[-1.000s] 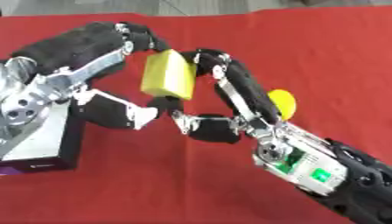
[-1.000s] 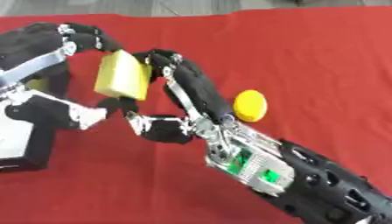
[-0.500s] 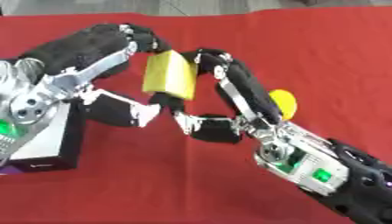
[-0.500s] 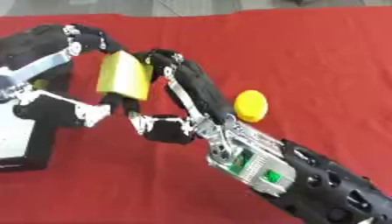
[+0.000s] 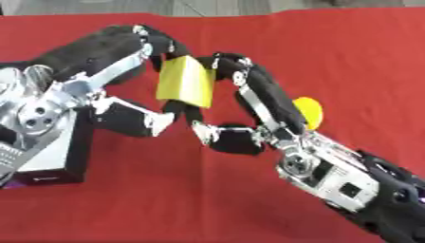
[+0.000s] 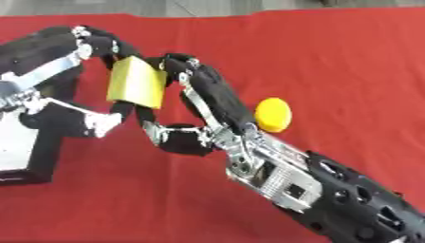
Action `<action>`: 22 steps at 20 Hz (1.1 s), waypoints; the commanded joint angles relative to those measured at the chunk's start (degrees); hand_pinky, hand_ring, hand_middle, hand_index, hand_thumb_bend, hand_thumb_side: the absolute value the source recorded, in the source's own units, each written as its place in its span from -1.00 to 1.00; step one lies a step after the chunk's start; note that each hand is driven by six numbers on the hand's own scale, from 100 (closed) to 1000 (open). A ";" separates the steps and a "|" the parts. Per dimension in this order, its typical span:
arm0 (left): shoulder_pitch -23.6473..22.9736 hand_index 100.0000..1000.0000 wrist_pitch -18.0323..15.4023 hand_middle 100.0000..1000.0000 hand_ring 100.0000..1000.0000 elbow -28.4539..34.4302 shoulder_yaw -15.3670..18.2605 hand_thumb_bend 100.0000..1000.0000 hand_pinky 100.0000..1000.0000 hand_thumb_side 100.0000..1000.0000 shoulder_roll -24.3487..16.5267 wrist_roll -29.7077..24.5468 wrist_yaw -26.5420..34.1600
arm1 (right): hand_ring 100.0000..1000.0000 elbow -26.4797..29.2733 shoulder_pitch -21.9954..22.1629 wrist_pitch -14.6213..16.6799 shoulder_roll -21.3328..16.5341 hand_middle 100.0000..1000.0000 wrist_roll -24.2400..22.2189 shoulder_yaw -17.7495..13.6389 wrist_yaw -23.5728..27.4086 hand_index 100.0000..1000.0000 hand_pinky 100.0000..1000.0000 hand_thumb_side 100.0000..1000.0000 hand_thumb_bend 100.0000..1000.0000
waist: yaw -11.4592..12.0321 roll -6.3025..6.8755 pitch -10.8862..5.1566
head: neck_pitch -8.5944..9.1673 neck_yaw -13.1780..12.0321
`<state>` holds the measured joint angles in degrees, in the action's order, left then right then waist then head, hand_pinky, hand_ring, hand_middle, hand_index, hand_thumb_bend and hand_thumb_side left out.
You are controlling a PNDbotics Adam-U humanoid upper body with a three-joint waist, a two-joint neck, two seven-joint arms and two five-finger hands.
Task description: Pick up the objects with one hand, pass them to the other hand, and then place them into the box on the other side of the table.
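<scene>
**A:** So who's got the yellow block (image 5: 186, 82) here? It sits up off the red table cloth (image 5: 348, 57), between both hands.

**B:** Both of them, as far as the views show. The left hand (image 5: 124, 61) comes in from the left with its fingers (image 5: 153, 40) curled over the block's top left corner, thumb (image 5: 137, 118) reaching in below. The right hand (image 5: 249, 114) comes up from the lower right — its fingers (image 5: 236, 66) hook over the block's top right edge and its thumb (image 5: 224, 137) bends in underneath. So each hand is half open, holding it with its fingertips, one per side.

**A:** Block upright?

**B:** Roughly, tilted a bit, flat face toward the camera.

**A:** And the box?

**B:** A dark box (image 5: 54, 161) with a pale top sits at the left edge, partly under the left arm. There's also a round yellow thing (image 6: 273, 114) lying on the cloth just beside the right forearm — nothing touches it.
</scene>
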<state>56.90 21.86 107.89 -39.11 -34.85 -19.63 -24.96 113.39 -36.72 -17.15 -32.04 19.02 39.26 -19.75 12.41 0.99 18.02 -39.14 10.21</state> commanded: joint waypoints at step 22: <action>-1.50 -0.36 -4.99 -0.34 0.04 -4.74 0.37 -1.00 0.44 -0.92 -3.39 3.56 -4.93 | 0.59 1.20 -0.06 -6.21 -0.68 0.44 -8.02 -0.01 -10.39 0.86 0.62 0.13 -1.00 | -0.13 0.20 -0.99 | 0.76 -0.25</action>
<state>54.77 17.22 103.12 -39.52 -36.50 -16.10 -29.26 113.39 -36.27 -23.25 -32.07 11.46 39.64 -29.47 12.30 1.10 18.02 -39.07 10.16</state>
